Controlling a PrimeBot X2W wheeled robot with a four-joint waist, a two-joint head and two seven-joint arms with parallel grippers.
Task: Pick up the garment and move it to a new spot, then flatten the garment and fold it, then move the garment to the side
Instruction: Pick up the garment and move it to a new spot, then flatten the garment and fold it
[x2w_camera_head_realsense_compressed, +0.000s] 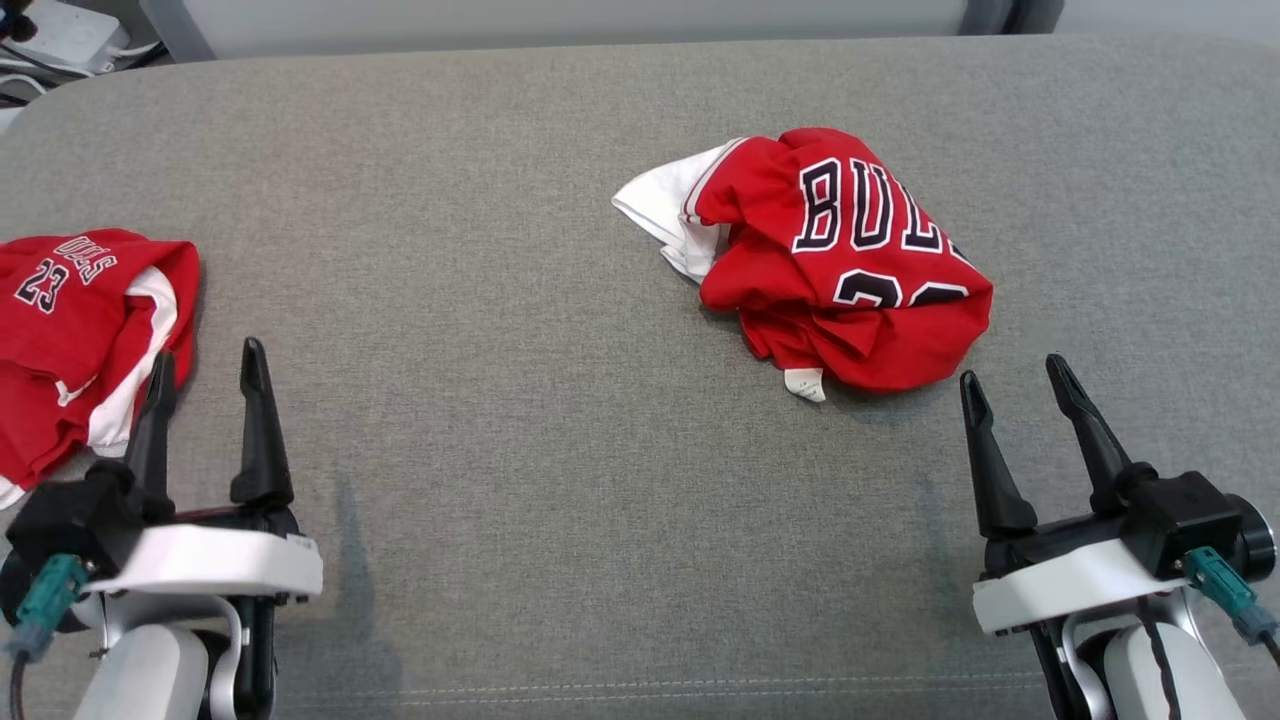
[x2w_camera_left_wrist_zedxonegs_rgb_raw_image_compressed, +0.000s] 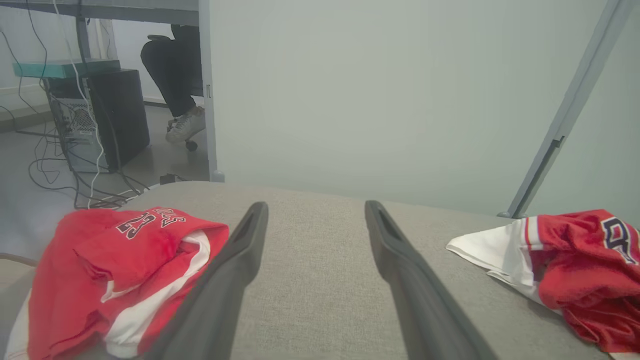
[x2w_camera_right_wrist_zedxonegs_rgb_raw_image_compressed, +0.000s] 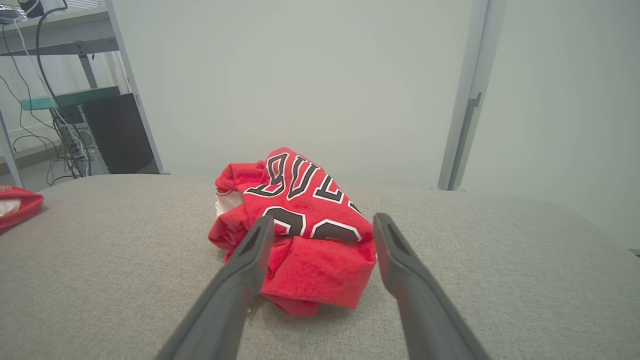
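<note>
On my feed the counter (x2w_camera_head_realsense_compressed: 520, 420) is covered in grey woven fabric, rounded at its far left corner, with a stitched seam along the near edge. Two things lie on it. A crumpled red jersey (x2w_camera_head_realsense_compressed: 850, 270), lettering up and a white panel poking out on its left, sits right of centre. A second red jersey (x2w_camera_head_realsense_compressed: 70, 320), numbered 23, is bunched at the left edge, well apart.

Two red jerseys (x2w_camera_head_realsense_compressed: 850, 270) (x2w_camera_head_realsense_compressed: 80, 330), two pincers (x2w_camera_head_realsense_compressed: 208, 352) (x2w_camera_head_realsense_compressed: 1013, 369), one grey padded surface (x2w_camera_head_realsense_compressed: 500, 300).
</note>
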